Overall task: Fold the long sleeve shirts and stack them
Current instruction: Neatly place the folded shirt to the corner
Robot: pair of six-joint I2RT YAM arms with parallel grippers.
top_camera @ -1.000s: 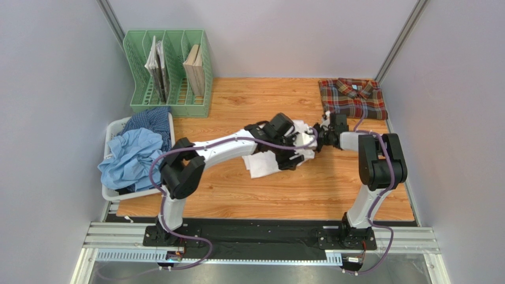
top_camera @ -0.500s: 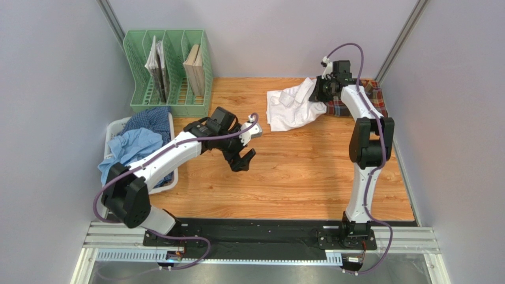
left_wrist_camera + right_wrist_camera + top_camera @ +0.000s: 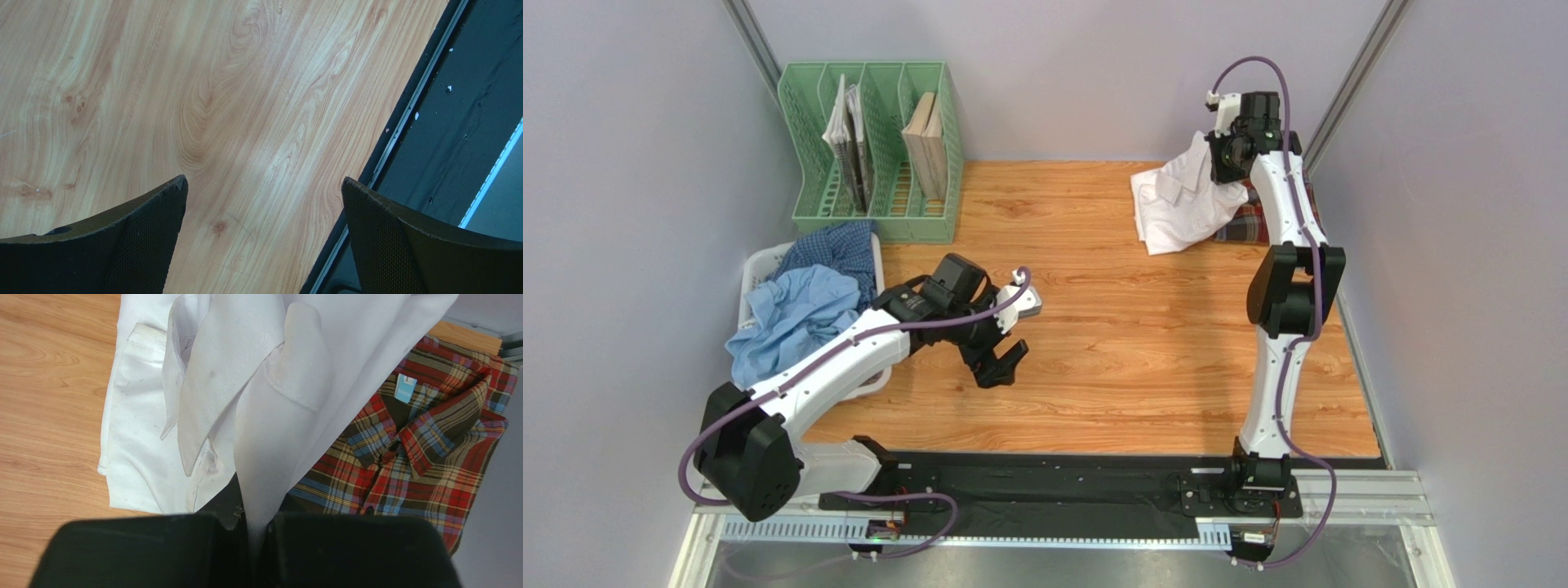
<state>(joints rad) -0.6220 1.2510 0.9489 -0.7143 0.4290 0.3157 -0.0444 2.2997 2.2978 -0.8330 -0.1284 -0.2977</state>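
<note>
Right gripper [image 3: 1228,156], raised at the far right corner of the table [image 3: 1112,368]. Its jaws were pinched tight on a narrow fold of the white shirt [image 3: 1179,208]. In the right wrist view the fold ran out from between the two fingers, and the rest of the garment spread ahead of them and to their left, collar showing. The shirt hung below the gripper, and its lower part appeared to rest on the wood.

The plaid shirt [image 3: 430,453] lay flat beneath and to the right of the same gripper, collar and label visible. Its left edge was overlapped by the white cloth.

Left gripper [image 3: 264,182], spread wide, with nothing between its fingers. It was poised over bare wood, with the black base rail [image 3: 454,122] just off to one side.

To the left of this gripper stood the white basket [image 3: 768,260], holding a crumpled light blue shirt [image 3: 793,321] and a dark blue checked shirt [image 3: 836,245]. The green file rack [image 3: 873,147] stood beyond it.
</note>
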